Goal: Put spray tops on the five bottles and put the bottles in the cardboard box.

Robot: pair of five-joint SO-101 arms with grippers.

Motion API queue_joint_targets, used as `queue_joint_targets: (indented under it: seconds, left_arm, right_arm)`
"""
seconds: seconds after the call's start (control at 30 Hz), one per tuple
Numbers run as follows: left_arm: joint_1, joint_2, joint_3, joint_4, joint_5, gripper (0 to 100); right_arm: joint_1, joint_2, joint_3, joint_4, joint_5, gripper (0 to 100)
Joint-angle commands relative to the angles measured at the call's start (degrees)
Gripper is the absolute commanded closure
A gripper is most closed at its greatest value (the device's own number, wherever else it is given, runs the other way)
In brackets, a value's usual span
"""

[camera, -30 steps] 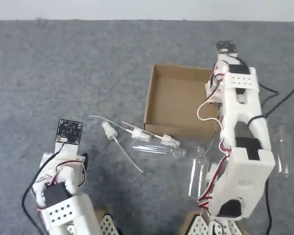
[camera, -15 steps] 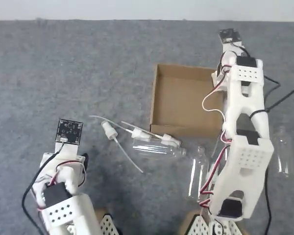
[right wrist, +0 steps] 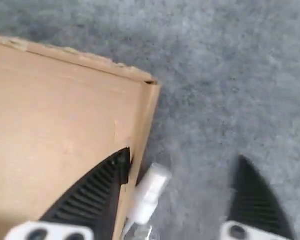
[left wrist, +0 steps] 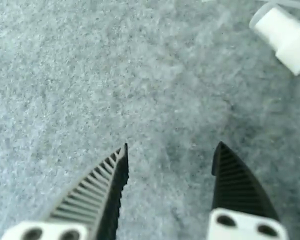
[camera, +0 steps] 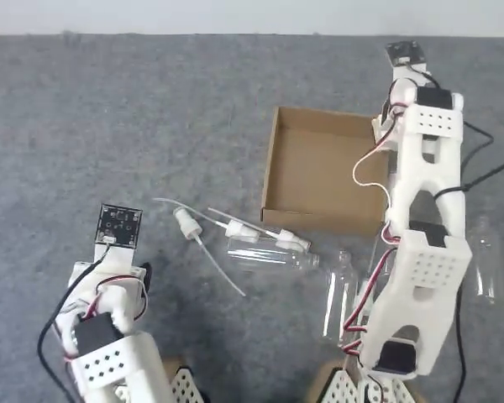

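My left claw (left wrist: 172,145) has bare carpet (left wrist: 140,75) ahead up to a spray top (left wrist: 285,35), while the cardboard box (right wrist: 145,120) wall and a white cap (right wrist: 149,190) beside it stand between my right claw (right wrist: 184,155)'s spread fingers (right wrist: 90,195).

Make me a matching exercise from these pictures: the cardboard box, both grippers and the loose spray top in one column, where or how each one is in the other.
1. cardboard box
2. left gripper
3. right gripper
4. loose spray top

A. open, astride a box wall
B. white, lying on the carpet
C. open above bare carpet
D. brown, open at the top

Pairs: 1-D, 2-C, 3-A, 4-B.
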Motion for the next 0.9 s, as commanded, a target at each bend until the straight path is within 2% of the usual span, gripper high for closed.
queue_joint_targets:
  seconds: [0.0,0.13,0.23,0.37,0.6,0.87]
  left_arm:
    - [0.26,-0.97,-0.31,0.7,-0.53,75]
    - [0.26,-0.97,-0.31,0.7,-0.53,75]
    - [0.26,-0.97,-0.31,0.7,-0.53,75]
    - [0.26,-0.97,-0.22,0.62,-0.53,75]
    - [0.26,-0.97,-0.22,0.53,-0.62,75]
    - [0.26,-1.05,-0.22,0.62,-0.62,75]
  right_arm:
    - [-5.32,-6.37,-10.29,9.8,0.35,68.9]
    - [-13.41,-9.19,-17.32,23.52,-1.32,77.2]
    - [-18.59,-10.68,-17.41,26.07,-2.02,77.9]
    - [-23.52,-12.97,-11.6,25.98,-5.19,77.9]
    - [-34.51,-23.08,3.34,24.92,-5.27,77.9]
    - [-46.64,-31.16,21.45,9.71,-5.1,77.9]
